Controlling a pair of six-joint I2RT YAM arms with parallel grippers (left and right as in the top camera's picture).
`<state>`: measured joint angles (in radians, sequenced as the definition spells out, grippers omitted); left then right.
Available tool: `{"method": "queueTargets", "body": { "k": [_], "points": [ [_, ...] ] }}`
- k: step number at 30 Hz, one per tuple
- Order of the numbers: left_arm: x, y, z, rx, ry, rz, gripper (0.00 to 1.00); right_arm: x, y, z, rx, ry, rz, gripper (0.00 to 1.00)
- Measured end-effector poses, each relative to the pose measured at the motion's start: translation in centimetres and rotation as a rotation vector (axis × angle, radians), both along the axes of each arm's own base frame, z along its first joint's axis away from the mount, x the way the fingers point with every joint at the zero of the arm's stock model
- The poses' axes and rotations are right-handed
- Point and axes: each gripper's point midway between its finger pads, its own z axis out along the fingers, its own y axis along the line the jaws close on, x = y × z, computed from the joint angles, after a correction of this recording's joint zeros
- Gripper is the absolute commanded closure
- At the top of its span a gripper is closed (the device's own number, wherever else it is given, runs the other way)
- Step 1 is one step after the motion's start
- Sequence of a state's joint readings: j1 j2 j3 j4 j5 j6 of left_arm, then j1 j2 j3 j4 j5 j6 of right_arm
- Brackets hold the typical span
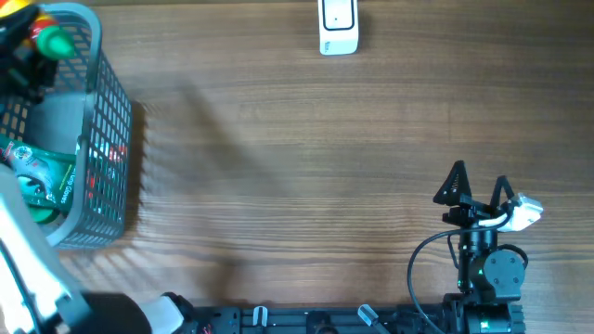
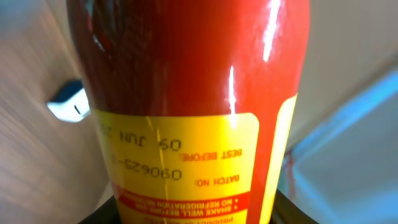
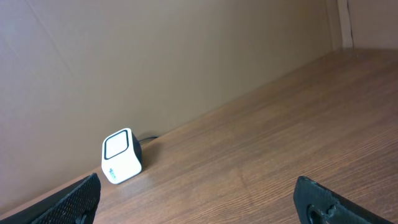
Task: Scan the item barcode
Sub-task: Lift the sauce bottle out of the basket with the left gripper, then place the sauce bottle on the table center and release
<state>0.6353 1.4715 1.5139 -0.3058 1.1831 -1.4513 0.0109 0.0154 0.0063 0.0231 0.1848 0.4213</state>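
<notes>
Left gripper sits over the far corner of the basket, at the left of the table. The bottle is right against its camera. Fingertips show at the bottom edge of the frame, on both sides of the bottle, and they pinch it. Right gripper spread wide, idle, near right.

Step, as judged: get the bottle over to the scanner, which stands at the far edge, well apart to the right.
- Keep a firm hold; the body looks slick.
- Stay clear of the basket wall and travel right.
- No barcode on the face seen; expect to turn the bottle until the code faces the scanner window.
- Glare could spoil the read; tilt slightly.

Bottle: glossy red, round, bright highlights. Yellow label with batch and best-before print, upside down in the wrist view. Green cap.
</notes>
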Motion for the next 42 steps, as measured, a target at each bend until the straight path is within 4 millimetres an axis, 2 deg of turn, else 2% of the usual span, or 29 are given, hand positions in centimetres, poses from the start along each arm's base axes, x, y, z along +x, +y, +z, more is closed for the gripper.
{"method": "queueTargets", "body": {
  "k": [2, 4, 5, 6, 8, 9, 11, 13, 17, 22, 24, 29, 31, 33, 35, 37, 39, 40, 42],
  "points": [
    [-0.4, -4.5, 1.5, 0.057, -0.052, -0.083, 0.61, 0.0, 0.0, 0.0, 0.000, 0.000, 0.000, 0.00],
    [-0.8, -10.1, 2.1, 0.104, -0.083, -0.196, 0.61, 0.0, 0.0, 0.0, 0.000, 0.000, 0.000, 0.00],
    [-0.9, -10.9, 2.0, 0.123, -0.091, -0.214, 0.61, 0.0, 0.0, 0.0, 0.000, 0.000, 0.000, 0.00],
    [-1.5, -15.1, 1.3, 0.138, -0.068, -0.304, 0.61, 0.0, 0.0, 0.0, 0.000, 0.000, 0.000, 0.00],
    [-2.3, -19.2, -1.8, 0.200, 0.037, -0.353, 0.60, 0.0, 0.0, 0.0, 0.000, 0.000, 0.000, 0.00],
    [-3.0, -21.5, -4.0, 0.258, 0.108, -0.385, 0.60, 0.0, 0.0, 0.0, 0.000, 0.000, 0.000, 0.00],
    [-4.6, -24.1, -8.0, 0.392, 0.233, -0.405, 0.60, 0.0, 0.0, 0.0, 0.000, 0.000, 0.000, 0.00],
    [-6.7, -25.9, -11.1, 0.550, 0.331, -0.414, 0.60, 0.0, 0.0, 0.0, 0.000, 0.000, -0.001, 0.00],
    [-8.9, -27.5, -14.1, 0.743, 0.404, -0.433, 0.60, 0.0, 0.0, 0.0, 0.000, 0.000, 0.000, 0.00],
    [-8.4, -29.1, -18.7, 0.969, 0.452, -0.417, 0.60, 0.0, 0.0, 0.0, 0.000, 0.000, 0.000, 0.00],
    [-7.8, -30.3, -21.5, 1.040, 0.475, -0.432, 0.61, 0.0, 0.0, 0.0, 0.000, 0.000, 0.000, 0.00],
    [-7.0, -34.4, -29.9, 1.177, 0.540, -0.515, 0.61, 0.0, 0.0, 0.0, 0.000, 0.000, 0.000, 0.00],
    [-7.5, -35.9, -33.4, 1.220, 0.566, -0.561, 0.60, 0.0, 0.0, 0.0, 0.000, 0.000, 0.000, 0.00],
    [-8.2, -37.4, -36.0, 1.254, 0.575, -0.604, 0.59, 0.0, 0.0, 0.0, 0.000, 0.000, 0.000, 0.00],
    [-9.2, -39.0, -37.8, 1.282, 0.563, -0.644, 0.53, 0.0, 0.0, 0.0, 0.000, 0.000, 0.000, 0.00],
    [-10.1, -40.1, -38.5, 1.300, 0.543, -0.673, 0.48, 0.0, 0.0, 0.0, 0.000, 0.000, 0.000, 0.00],
    [-11.3, -41.2, -38.7, 1.326, 0.514, -0.697, 0.14, 0.0, 0.0, 0.0, 0.000, 0.000, 0.000, 0.00],
    [-11.5, -41.4, -38.7, 1.336, 0.507, -0.698, 0.01, 0.0, 0.0, 0.0, 0.000, 0.000, 0.000, 0.00],
    [-11.5, -41.1, -38.7, 1.353, 0.509, -0.689, 0.00, 0.0, 0.0, 0.0, 0.000, 0.000, 0.000, 0.00]
  ]
}}
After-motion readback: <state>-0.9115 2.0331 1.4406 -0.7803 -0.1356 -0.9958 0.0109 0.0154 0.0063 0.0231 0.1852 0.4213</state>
